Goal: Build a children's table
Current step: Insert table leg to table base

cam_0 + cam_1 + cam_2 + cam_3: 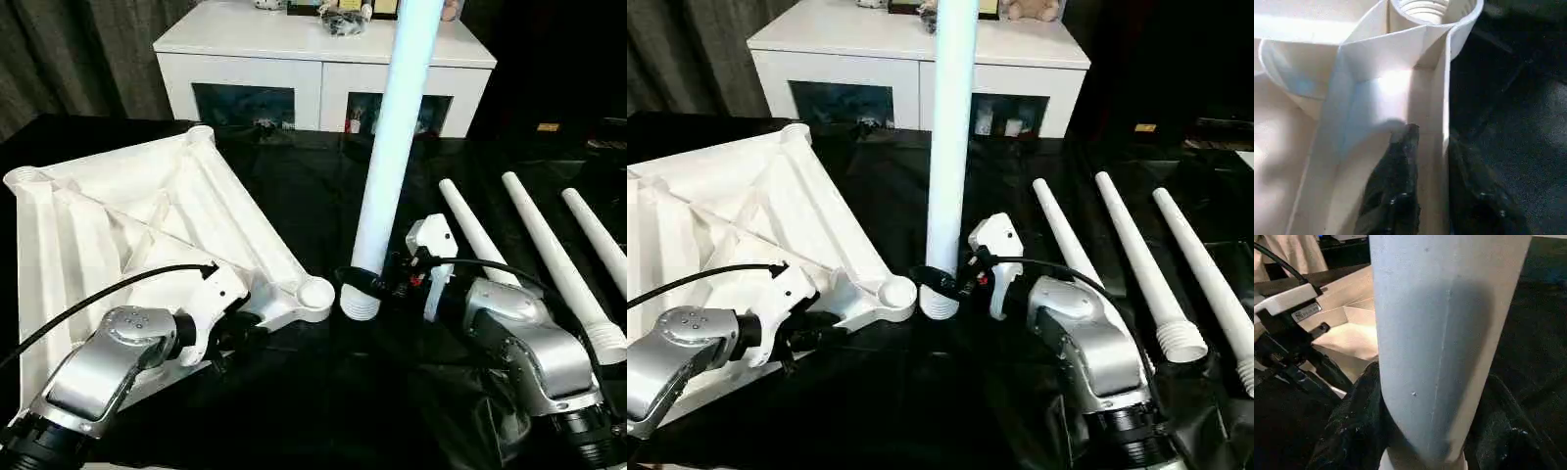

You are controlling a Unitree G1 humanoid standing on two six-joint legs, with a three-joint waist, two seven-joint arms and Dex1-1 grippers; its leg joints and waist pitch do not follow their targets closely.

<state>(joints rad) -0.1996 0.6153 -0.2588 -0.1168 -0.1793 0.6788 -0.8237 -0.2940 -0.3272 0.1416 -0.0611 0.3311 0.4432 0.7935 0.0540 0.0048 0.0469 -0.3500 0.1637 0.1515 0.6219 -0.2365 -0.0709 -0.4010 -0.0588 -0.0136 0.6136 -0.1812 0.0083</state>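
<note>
Looking from the head: the white table top (147, 235) lies ribs-up on the black table (294, 392). The right gripper (377, 284) holds one leg (392, 147) upright, its ribbed end just beside a corner socket (315, 292). Three legs (549, 255) lie at the right.
Left wrist: the left gripper (1430, 196) is narrow, its fingers (1396, 191) astride the top's side wall.
Right wrist: black fingers (1352, 431) hug the leg on both sides.

Upright leg (392, 157) just beside corner socket (315, 293), narrow gap between.
</note>
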